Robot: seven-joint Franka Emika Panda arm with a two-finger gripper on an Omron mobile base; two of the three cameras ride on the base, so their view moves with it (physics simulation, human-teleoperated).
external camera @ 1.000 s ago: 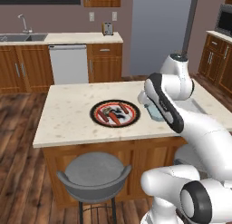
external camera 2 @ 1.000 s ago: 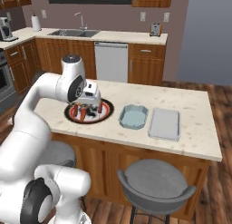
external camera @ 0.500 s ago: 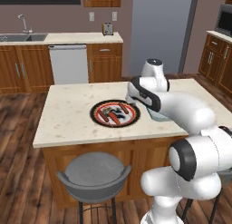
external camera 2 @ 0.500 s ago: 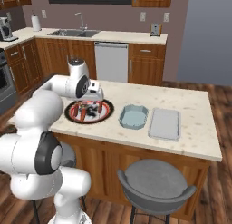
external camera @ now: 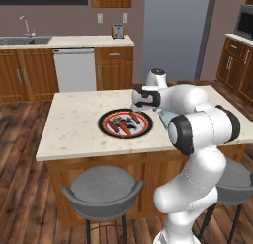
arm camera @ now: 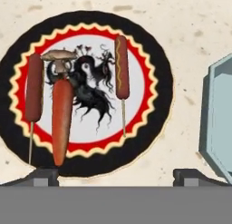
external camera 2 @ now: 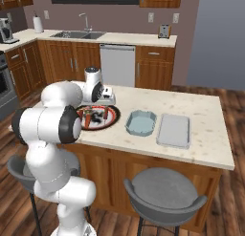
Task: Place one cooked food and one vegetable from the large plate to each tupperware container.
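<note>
Counts on the island

One plate (arm camera: 86,23) lies ahead of the fingertips (arm camera: 43,177), and it carries two corn dogs on sticks, one (arm camera: 121,73) toward the right finger's side and one (arm camera: 34,89) at the left finger's side, one carrot (arm camera: 61,119) just ahead of the left finger, and one mushroom (arm camera: 59,55) beyond the carrot's far end. Two tubs sit beyond the right finger: one (external camera 2: 140,123) next to the plate, one (external camera 2: 173,130) farther out. Two stools (external camera 2: 165,194) stand below the counter.

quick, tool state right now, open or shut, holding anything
Tool: open and empty, hovering above the large plate, with nothing between its fingertips.
</note>
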